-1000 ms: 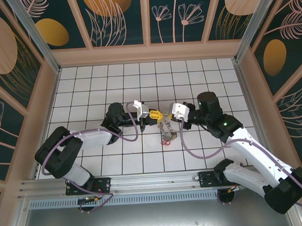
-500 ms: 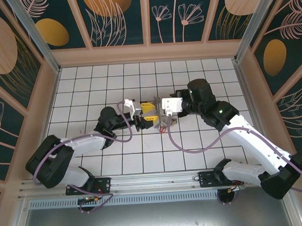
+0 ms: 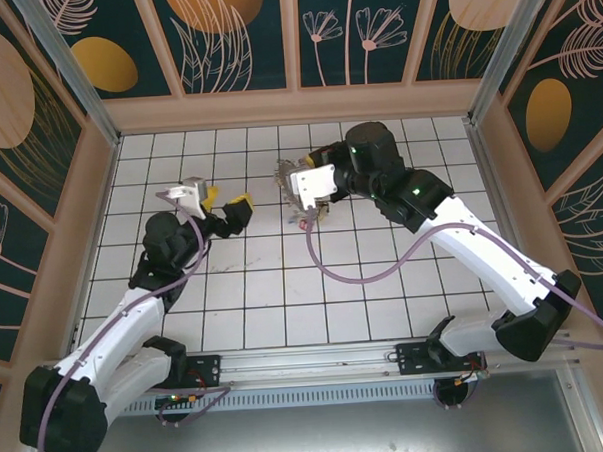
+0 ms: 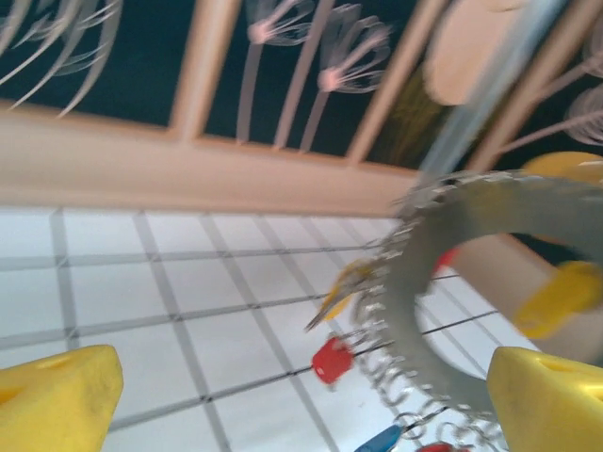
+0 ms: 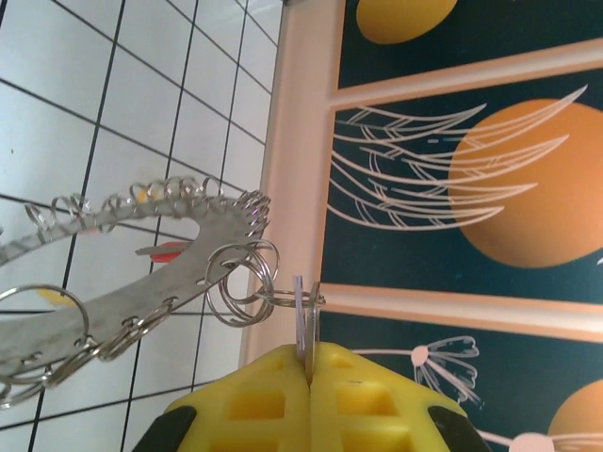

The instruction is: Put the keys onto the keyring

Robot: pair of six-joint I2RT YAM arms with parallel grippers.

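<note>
Overall, flower-patterned walls (image 3: 233,39) enclose one white tiled table (image 3: 285,307). Of two grippers, the left gripper (image 3: 227,201), left of the keyring (image 5: 141,292), gapes empty; the right gripper (image 5: 309,363) holds that single ring aloft, pinching one key (image 5: 305,311) linked to it.

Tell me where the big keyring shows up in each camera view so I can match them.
Top external: keyring upper centre, over the white tiled floor.
Left wrist: right side, a blurred grey arc.
Right wrist: lower left, linked by small rings to the key pinched in the right claw.
Shared landmark: the tiled floor.
</note>
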